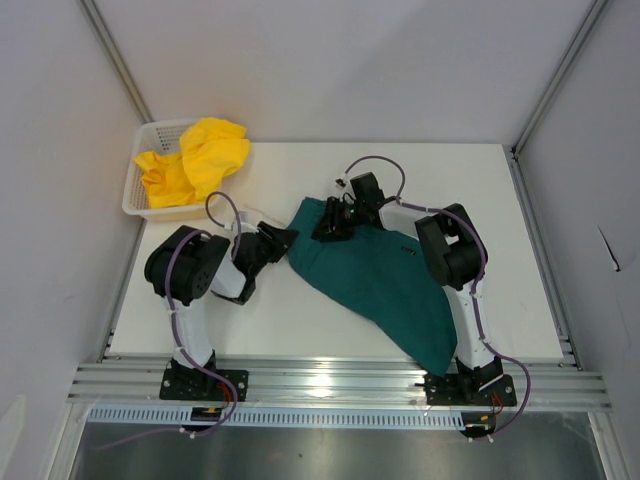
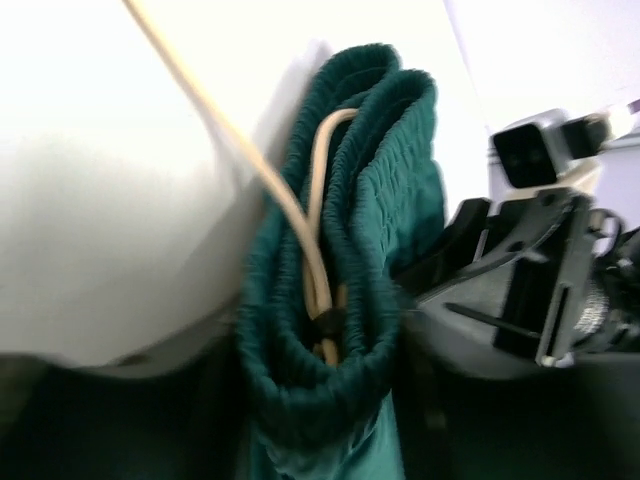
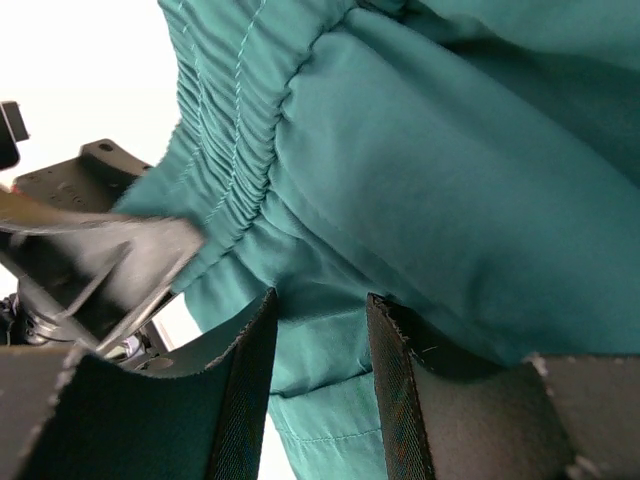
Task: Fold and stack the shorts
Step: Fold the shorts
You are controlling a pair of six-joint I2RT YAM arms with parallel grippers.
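Observation:
The teal-green shorts [image 1: 385, 285] lie spread across the middle of the table, with the waistband at the far left. My left gripper [image 1: 285, 240] is at the waistband's left end. In the left wrist view the bunched elastic [image 2: 390, 190] and its pale drawstring [image 2: 315, 200] fill the space between the jaws [image 2: 320, 400], which press on both sides. My right gripper [image 1: 330, 225] is over the teal cloth [image 3: 450, 170] beside the waistband, open, with its fingers [image 3: 320, 380] apart. The yellow shorts [image 1: 205, 160] lie crumpled in the basket.
The white mesh basket [image 1: 135, 190] stands at the table's far left corner. One teal leg reaches the near edge beside the right arm's base [image 1: 465, 385]. The two grippers are close together; the right one [image 2: 540, 250] shows in the left wrist view.

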